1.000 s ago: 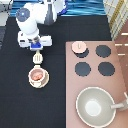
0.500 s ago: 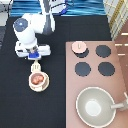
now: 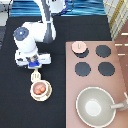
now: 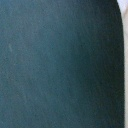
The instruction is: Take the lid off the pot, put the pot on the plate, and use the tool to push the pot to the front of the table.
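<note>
the gripper [image 3: 34,65] hangs over the black table [image 3: 20,107] toward the exterior view's left edge, about halfway between that view's top and bottom edges. it is closed on the tool.

the tool reaches from it toward the exterior view's bottom, its far end touching or overlapping the rim of the plate [image 3: 32,95]. the pot [image 3: 39,89] sits on that plate, open, showing its reddish-brown inside. the plate and pot stand on the black part of the table, near its left edge in the exterior view.

the lid [image 3: 78,47] is off the pot and well apart from it, resting on the brown stove panel [image 3: 119,70] at the burner [image 3: 82,51] in the panel's corner toward the exterior view's top left. a large grey sink with a tap is set in the panel toward the bottom edge.

the wrist view shows only a dark, plain surface.
</note>
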Robot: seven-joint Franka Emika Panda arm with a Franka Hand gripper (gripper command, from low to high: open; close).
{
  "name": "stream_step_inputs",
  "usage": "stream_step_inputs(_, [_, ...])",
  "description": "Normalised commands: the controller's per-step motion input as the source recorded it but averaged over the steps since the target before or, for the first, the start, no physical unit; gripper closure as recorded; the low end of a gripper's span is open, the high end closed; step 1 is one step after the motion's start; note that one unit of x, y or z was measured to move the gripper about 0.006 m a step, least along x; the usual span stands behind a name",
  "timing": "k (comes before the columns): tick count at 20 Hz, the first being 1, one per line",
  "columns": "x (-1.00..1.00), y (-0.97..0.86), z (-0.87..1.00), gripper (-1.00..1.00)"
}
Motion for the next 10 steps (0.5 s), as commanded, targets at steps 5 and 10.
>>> stream_step_inputs(5, [0.03,0.82,0.04,1.00])
stream_step_inputs(10, [0.35,0.63,0.10,1.00])
